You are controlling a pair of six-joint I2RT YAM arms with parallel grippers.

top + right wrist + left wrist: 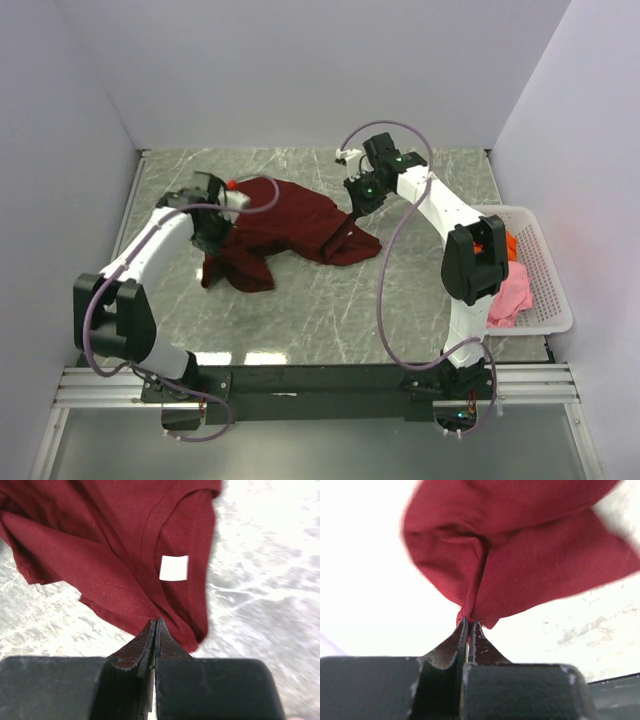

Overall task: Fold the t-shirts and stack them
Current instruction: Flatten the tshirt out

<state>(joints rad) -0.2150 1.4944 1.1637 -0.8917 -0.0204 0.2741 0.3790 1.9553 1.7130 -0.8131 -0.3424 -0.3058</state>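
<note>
The dark maroon-red t-shirt (pixel 290 222) lies bunched on the marble table (pixel 330 300), partly lifted at both ends. My left gripper (pixel 214 243) is shut on a pinch of its cloth (pixel 520 570), with the jaws pressed together (pixel 469 622). My right gripper (pixel 357 207) is shut on the shirt's hem near the collar, and the white label (pixel 174 568) shows just beyond the closed fingertips (pixel 155 623). The light pink t-shirt (pixel 511 293) and a bit of the bright orange t-shirt (pixel 510 243) lie in the basket at the right.
The white perforated basket (pixel 548 285) stands at the table's right edge, beside the right arm. White walls close in the left, back and right sides. Bare marble shows in front of the maroon shirt.
</note>
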